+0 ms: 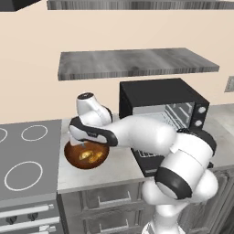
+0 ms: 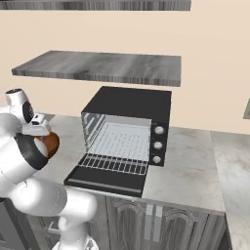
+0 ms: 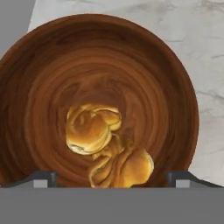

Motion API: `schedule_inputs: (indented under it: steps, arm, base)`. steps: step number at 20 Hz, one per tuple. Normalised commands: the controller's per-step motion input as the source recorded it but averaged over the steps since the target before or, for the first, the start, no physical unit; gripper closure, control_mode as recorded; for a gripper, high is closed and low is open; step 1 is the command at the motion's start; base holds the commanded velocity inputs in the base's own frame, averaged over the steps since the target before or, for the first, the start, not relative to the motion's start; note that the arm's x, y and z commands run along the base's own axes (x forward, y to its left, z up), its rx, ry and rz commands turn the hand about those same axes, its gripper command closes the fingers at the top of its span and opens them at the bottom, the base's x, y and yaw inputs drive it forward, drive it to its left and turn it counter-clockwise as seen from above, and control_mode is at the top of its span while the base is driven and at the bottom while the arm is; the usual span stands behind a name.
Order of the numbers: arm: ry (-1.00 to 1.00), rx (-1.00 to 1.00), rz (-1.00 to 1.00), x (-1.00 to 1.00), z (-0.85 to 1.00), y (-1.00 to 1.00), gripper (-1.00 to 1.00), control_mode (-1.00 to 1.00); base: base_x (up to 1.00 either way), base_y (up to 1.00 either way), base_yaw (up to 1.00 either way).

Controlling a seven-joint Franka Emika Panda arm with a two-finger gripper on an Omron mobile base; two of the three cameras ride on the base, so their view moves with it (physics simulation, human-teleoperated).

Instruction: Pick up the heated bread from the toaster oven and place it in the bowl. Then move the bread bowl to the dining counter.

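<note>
Heated bread [image 3: 89,128]: golden bun, browned patches, seen resting in wooden bowl [image 3: 52,57], long axis 10-to-4 o'clock. Gripper [image 3: 111,177] fingers spread wide, nothing held.

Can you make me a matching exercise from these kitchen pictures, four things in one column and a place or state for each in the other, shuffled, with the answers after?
Things:
1. heated bread
2. toaster oven
3. bowl
4. gripper

Places or states:
A. door dropped open, rack bare
B. open, just above the bowl
C. lying inside the bowl beside another morsel
D. on the worktop between the stove and the oven

Pairs: 1-C, 2-A, 3-D, 4-B
</note>
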Motion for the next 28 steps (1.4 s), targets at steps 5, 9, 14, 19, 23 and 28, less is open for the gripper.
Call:
schedule_inputs:
  steps: [5, 9, 14, 19, 23, 28]
  arm:
    - [0.00, 0.07, -0.31, -0.43, 0.06, -0.96, -1.00, -1.00]
    - [0.00, 0.03, -0.26, -0.18, -0.12, -0.71, -1.00, -1.00]
    - [0.00, 0.06, -0.16, 0.00, -0.36, -0.12, -1.00, -1.00]
    - [-0.01, 0.07, -0.12, 0.04, -0.05, 0.14, -1.00, -1.00]
    - [-0.01, 0.04, -0.08, 0.29, 0.00, 0.36, -1.00, -1.00]
    - [-0.02, 0.06, -0.07, 0.33, -0.14, 0.19, -1.00, -1.00]
  base:
    - [0.00, 0.00, 0.00]
    - [0.00, 0.00, 0.00]
    - [0.00, 0.00, 0.00]
    - [0.00, 0.00, 0.00]
    - [0.00, 0.00, 0.00]
    - [0.00, 0.00, 0.00]
